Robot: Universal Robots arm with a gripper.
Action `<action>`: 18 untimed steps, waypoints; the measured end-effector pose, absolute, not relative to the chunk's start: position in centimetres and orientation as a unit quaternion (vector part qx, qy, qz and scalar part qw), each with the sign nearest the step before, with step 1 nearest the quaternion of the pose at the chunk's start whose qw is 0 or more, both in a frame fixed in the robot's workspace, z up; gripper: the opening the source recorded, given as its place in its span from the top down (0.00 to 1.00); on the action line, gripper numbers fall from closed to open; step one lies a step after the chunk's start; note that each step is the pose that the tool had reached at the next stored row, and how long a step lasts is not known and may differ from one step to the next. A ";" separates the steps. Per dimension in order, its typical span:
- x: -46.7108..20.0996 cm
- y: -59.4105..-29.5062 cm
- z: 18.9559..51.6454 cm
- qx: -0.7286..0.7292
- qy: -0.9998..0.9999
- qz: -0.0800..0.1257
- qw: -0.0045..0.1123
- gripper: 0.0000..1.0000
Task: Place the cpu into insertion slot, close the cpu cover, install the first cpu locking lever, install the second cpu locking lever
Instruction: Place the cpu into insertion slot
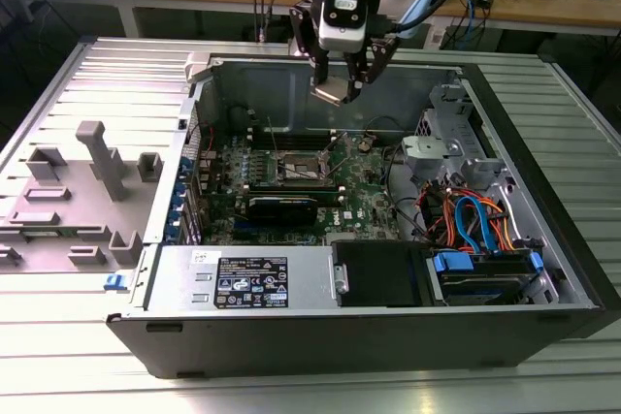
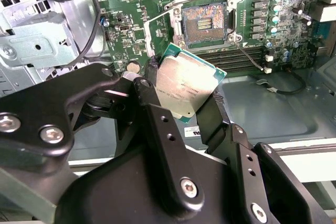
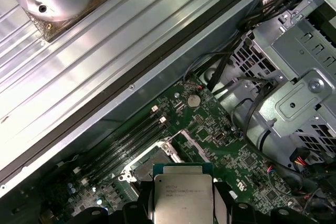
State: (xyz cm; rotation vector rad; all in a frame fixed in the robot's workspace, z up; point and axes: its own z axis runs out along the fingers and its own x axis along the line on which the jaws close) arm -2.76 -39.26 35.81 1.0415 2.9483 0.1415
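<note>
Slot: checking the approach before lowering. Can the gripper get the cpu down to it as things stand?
Probably yes: the gripper holds the cpu above the board, and the slot lies bare with nothing across it.

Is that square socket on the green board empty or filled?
Empty: the dark, silver-rimmed square socket shows bare contacts; the black gripper holds the flat silvery square chip clear of it.

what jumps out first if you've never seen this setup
The silvery cpu, pinched in the black end effector, hangs above the green motherboard. On that board the insertion slot lies bare, contacts exposed. Orange and blue cables bunch inside the computer case at the exterior view's right.
</note>
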 end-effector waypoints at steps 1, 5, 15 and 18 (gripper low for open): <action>-2.8 -39.3 35.8 0.336 0.941 0.045 0.006 0.46; -2.8 -39.3 35.8 0.354 0.934 0.045 0.007 0.46; -2.8 -39.3 35.8 0.355 0.934 0.045 0.007 0.46; -2.8 -39.3 35.7 0.355 0.934 0.045 0.007 0.46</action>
